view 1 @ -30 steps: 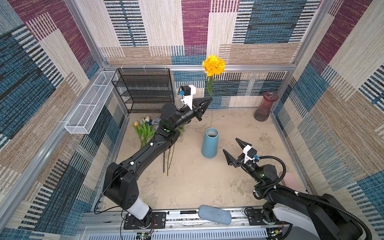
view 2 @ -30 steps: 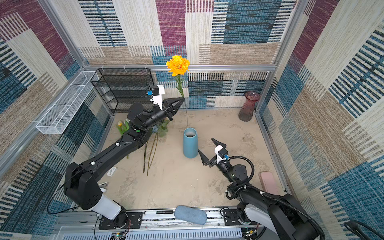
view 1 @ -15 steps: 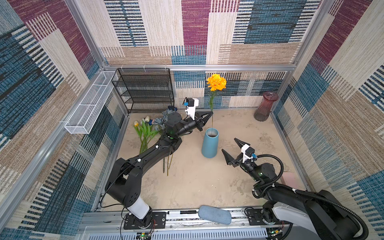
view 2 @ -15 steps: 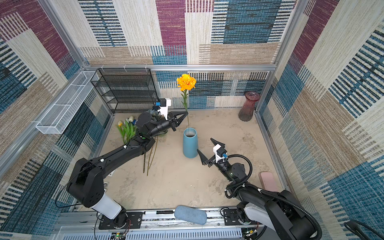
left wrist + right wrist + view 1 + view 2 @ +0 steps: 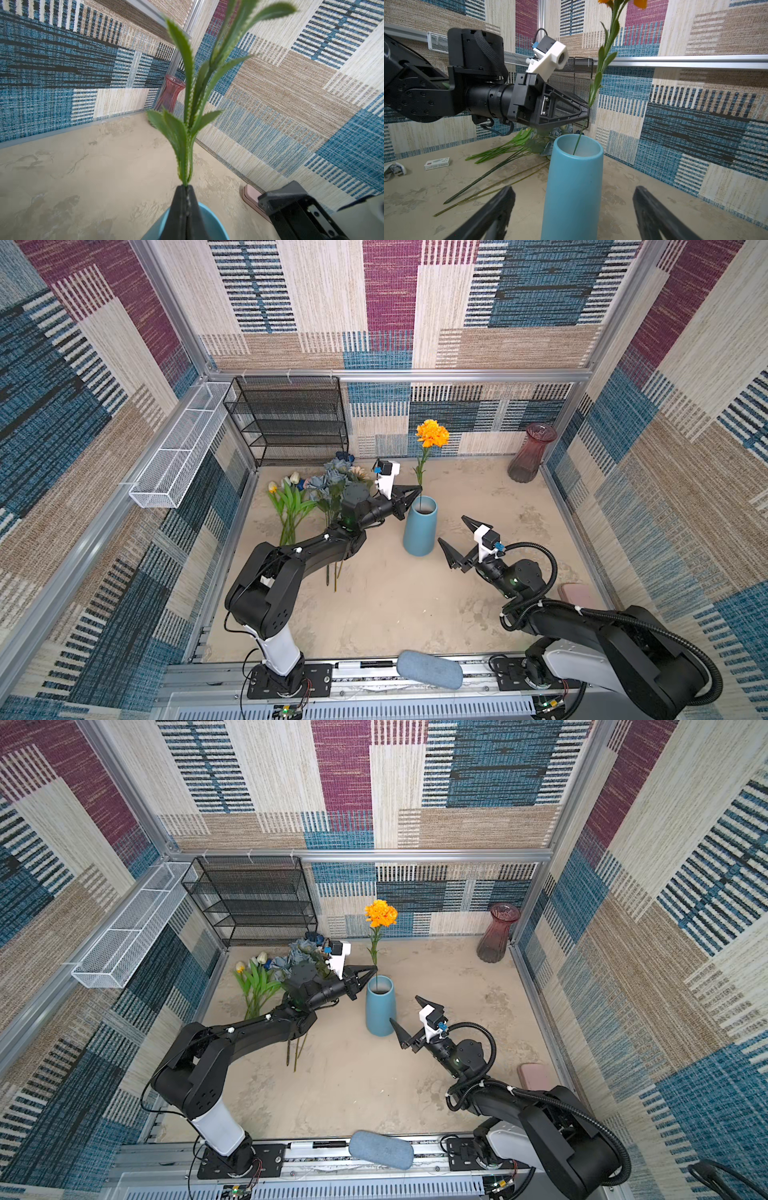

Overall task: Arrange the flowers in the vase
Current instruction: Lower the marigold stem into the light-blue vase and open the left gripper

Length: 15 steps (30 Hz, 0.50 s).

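The blue vase [image 5: 420, 531] [image 5: 379, 1011] [image 5: 573, 187] stands upright mid-floor. My left gripper [image 5: 419, 489] [image 5: 374, 968] [image 5: 185, 188] [image 5: 588, 110] is shut on the green stem of the orange marigold [image 5: 432, 433] [image 5: 381, 913], just above the vase's rim. The stem's lower end [image 5: 577, 143] runs down into the vase's mouth. The other flowers [image 5: 328, 485] [image 5: 291, 965] [image 5: 508, 153] lie in a heap on the floor left of the vase. My right gripper [image 5: 453, 529] [image 5: 404, 1009] [image 5: 573, 189] is open and empty, close to the vase's right side and not touching it.
A red glass vase [image 5: 532, 454] [image 5: 170, 93] stands in the back right corner. A black mesh shelf [image 5: 286, 418] is at the back left, a white wire basket [image 5: 178, 448] on the left wall. A pink object [image 5: 575, 595] lies by the right wall, a small white box [image 5: 437, 163] on the floor.
My left gripper has come down with the marigold, bringing its stem into the vase's mouth. The right gripper has hardly moved.
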Each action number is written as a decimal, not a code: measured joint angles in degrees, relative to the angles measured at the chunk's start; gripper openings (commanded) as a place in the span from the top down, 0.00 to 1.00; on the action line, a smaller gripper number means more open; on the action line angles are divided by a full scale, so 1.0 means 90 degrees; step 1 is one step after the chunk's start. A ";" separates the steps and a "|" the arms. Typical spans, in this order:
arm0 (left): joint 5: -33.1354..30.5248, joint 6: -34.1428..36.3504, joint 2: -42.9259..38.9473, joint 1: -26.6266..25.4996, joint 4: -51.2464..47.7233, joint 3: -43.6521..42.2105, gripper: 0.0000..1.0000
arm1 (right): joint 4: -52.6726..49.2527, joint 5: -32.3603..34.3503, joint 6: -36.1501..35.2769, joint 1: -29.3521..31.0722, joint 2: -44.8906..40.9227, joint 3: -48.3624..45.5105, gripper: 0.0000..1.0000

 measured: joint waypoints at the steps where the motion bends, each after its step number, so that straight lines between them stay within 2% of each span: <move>1: 0.0010 0.0029 -0.0005 -0.0007 0.0112 -0.0100 0.95 | 0.0000 0.0000 -0.0005 -0.0002 0.0034 0.0012 0.08; 3: 0.0012 0.0097 -0.0041 -0.0017 0.0231 -0.0250 0.94 | -0.0002 0.0000 -0.0022 -0.0002 0.0090 0.0041 0.08; 4: 0.0017 0.0138 -0.0066 -0.0017 0.0238 -0.0299 0.89 | 0.0000 -0.0002 -0.0024 -0.0002 0.0119 0.0058 0.08; 5: 0.0022 0.0182 -0.0100 -0.0019 0.0250 -0.0330 0.84 | 0.0000 -0.0002 -0.0046 0.0000 0.0148 0.0068 0.08; 9: 0.0068 0.0435 -0.0296 -0.0029 0.0231 -0.0447 0.52 | -0.0002 -0.0056 -0.0046 0.0000 0.0248 0.0092 0.08; 11: 0.0061 0.0522 -0.0432 -0.0029 0.0197 -0.0534 0.48 | -0.0002 -0.0066 -0.0068 0.0000 0.0296 0.0114 0.08; 15: -0.0044 0.0959 -0.0755 -0.0029 -0.0138 -0.0670 0.46 | -0.0010 -0.0102 -0.0070 0.0000 0.0374 0.0153 0.08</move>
